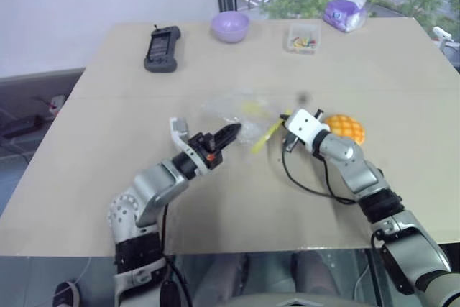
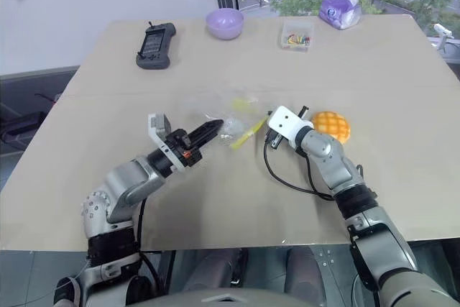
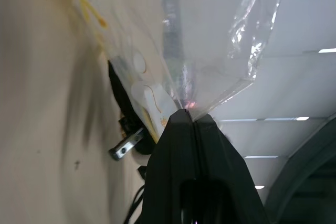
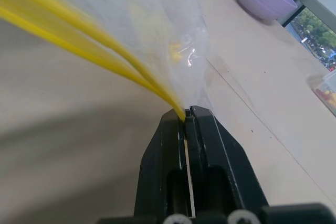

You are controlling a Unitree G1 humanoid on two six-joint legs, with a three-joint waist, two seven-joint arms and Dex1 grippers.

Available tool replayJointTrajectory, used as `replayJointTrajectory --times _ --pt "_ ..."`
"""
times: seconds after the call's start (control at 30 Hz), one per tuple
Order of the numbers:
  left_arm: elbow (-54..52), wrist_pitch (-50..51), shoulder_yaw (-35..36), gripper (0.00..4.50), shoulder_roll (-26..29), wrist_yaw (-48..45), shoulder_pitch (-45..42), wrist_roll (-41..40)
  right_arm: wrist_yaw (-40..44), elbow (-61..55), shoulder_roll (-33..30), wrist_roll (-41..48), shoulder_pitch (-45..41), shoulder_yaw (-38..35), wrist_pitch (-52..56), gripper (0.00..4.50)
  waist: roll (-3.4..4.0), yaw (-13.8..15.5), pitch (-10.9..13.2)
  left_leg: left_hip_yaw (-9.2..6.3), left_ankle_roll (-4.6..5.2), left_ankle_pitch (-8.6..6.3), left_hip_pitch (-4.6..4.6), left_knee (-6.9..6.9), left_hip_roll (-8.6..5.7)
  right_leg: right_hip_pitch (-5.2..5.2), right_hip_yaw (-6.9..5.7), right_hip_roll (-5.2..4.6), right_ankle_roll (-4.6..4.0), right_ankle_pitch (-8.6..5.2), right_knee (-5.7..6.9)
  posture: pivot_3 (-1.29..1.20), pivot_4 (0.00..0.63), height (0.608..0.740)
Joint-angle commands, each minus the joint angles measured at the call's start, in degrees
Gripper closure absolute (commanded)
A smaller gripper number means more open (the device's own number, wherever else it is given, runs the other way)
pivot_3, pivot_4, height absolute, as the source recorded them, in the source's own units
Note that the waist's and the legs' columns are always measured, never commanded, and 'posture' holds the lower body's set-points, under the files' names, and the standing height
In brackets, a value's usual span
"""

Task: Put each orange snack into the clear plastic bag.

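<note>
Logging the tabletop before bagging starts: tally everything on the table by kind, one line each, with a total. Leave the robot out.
orange snack: 1
clear plastic bag: 1
purple bowl: 1
black handheld device: 1
small clear box of colourful bits: 1
purple tissue pack: 1
Total: 6

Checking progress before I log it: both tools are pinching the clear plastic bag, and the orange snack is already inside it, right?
Not quite. Both tools pinch the clear plastic bag, but the orange snack lies on the table beside the right tool, outside the bag, as the left eye view shows.
</note>
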Motion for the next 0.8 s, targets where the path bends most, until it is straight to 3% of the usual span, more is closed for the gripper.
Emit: replayJointTrajectory --times 0.03,0.13,0.23,0.27,0.37,0.5,0.8 --pt "-1.61 -1.32 -1.36 4.50 6.44 -2.20 -0.09 -0.23 -0.05 -3.80 -1.14 -0.56 -1.49 -1.99 3.00 4.45 0.00 -0.06 0.00 0.00 0.00 0.00 0.00 -0.01 0.01 -0.01 0.01 0.01 0.00 0.00 0.00 0.00 0.150 0.740" --pt "-1.42 -3.02 -0.93 3.87 10.35 -8.96 -1.58 6.96 0.69 -7.91 -2.05 -4.92 -2.91 0.21 7.31 4.50 0.01 0.02 0.01 0.03 -0.01 0.00 -0.01 -0.03 0.02 -0.06 0.06 0.03 -0.01 0.00 0.00 0.00 0.150 0.740" --pt "-2.54 -3.98 -1.94 2.44 14.98 -14.13 -2.74 15.00 -0.84 -10.35 -2.64 -9.38 -4.45 1.72 7.24 4.50 0.01 -0.01 0.01 0.05 -0.02 0.00 -0.03 -0.08 0.01 -0.20 0.09 0.08 -0.03 0.01 0.01 0.00 0.150 0.740" --pt "-4.11 -3.73 -2.76 2.15 18.10 -18.29 -2.93 19.39 -1.91 -11.03 -1.61 -9.62 -5.02 1.05 8.96 4.50 0.01 -0.01 0.01 0.07 -0.04 0.01 -0.03 -0.12 0.03 -0.22 0.11 0.14 -0.04 0.02 0.01 0.00 0.150 0.740" --pt "-7.59 -3.94 -4.29 2.15 27.23 -29.53 -4.27 29.72 -7.38 -13.18 -0.78 -16.42 -6.99 1.81 10.55 4.50 -0.15 -0.42 0.11 0.15 -0.18 0.00 -0.14 -0.21 0.11 -0.41 0.20 0.32 -0.15 0.07 0.01 0.00 0.150 0.740" --pt "-14.19 -10.55 -9.97 2.15 35.34 -41.61 -8.20 45.27 -7.47 -13.56 1.61 -19.20 -8.88 2.95 15.10 4.50 -0.17 -0.62 0.13 0.24 -0.24 0.03 -0.28 -0.31 0.28 -0.67 0.32 0.36 -0.18 0.08 0.04 0.00 0.150 0.740" --pt "-24.94 -24.55 -28.86 2.15 37.30 -54.04 -9.68 74.58 -7.66 -7.79 8.26 -22.59 -12.19 6.42 21.44 4.50 -0.17 -1.71 0.13 0.42 -0.25 0.04 -0.28 -0.54 0.38 -0.75 0.48 0.40 -0.21 0.10 -0.04 0.00 0.150 0.740"
